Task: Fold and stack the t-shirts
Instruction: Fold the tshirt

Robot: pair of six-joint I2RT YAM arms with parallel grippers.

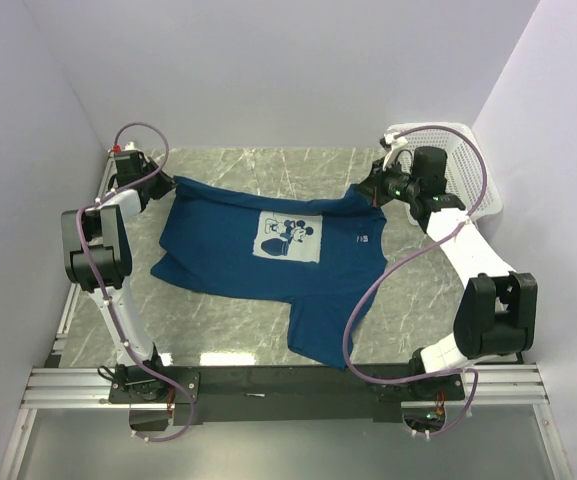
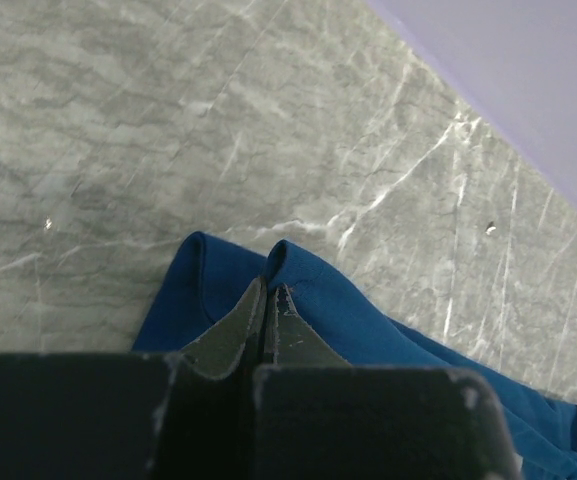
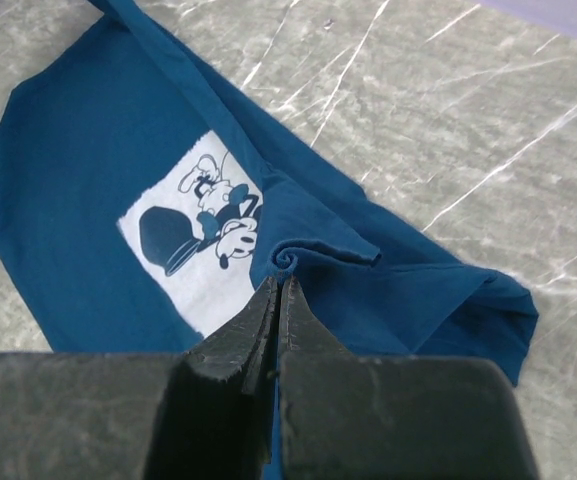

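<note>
Spreading step, prob: t-shirt point(image 1: 228, 265) lies print-up mid-counter point(image 1: 268, 165), its far edge stretched twd both far corners. Left end effector point(image 2: 268, 292) & right end effector point(image 3: 279, 287) each pinched tight on cloth. Next: pull taut together, lay flat w/o slipping.

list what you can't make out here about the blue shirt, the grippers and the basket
- Top external: the white mark on the t-shirt, beside the print, is too small to read.
- Top external: the basket is partly covered by the right arm, so its inside is unclear.
- Left wrist: the left gripper and the frame edge hide most of the shirt.
- Right wrist: the right gripper hides how much cloth it pinches.
</note>
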